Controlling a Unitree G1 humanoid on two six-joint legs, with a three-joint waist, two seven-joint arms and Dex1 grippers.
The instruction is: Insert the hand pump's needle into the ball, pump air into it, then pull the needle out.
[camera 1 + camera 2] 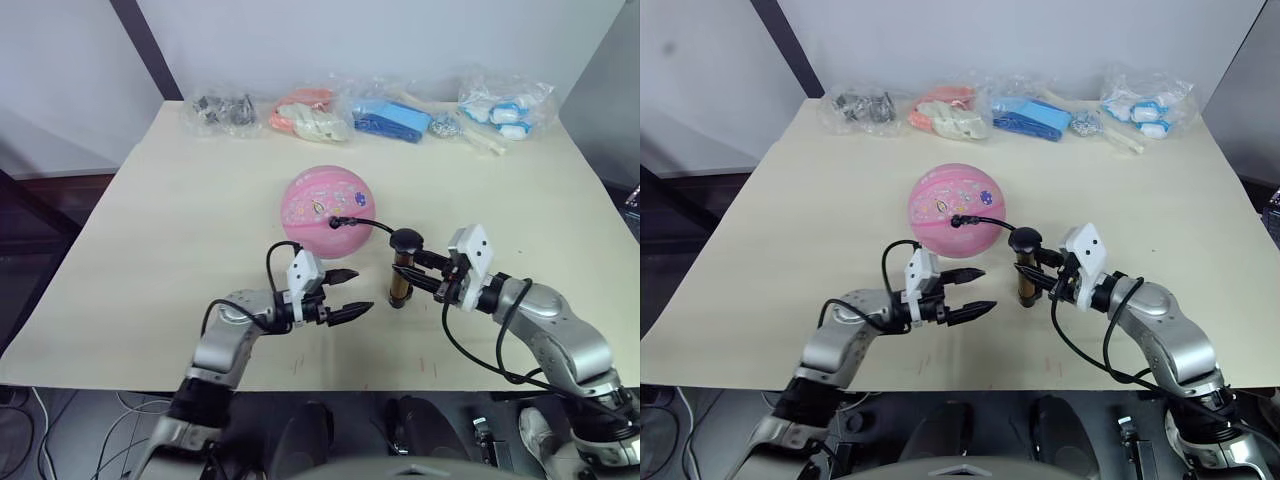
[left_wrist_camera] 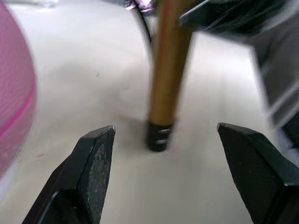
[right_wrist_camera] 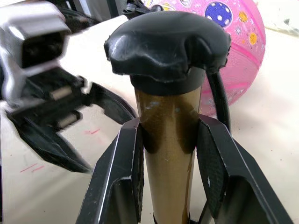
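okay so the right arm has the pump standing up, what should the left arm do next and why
Probably ease the open left pincer forward to close around the hand pump low on its tube. The right pincer already clamps the upright tube below the knob, the hose reaches the ball, and the left fingers already frame the pump's base.

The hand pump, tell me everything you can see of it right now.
The hand pump is a short gold-brass tube, metal by the look of it, with a black base cap and a lobed black knob on top. It stands upright on the table, just in front of the pink ball. The right gripper is shut on its tube below the knob. A thin black hose runs from the pump to the ball.
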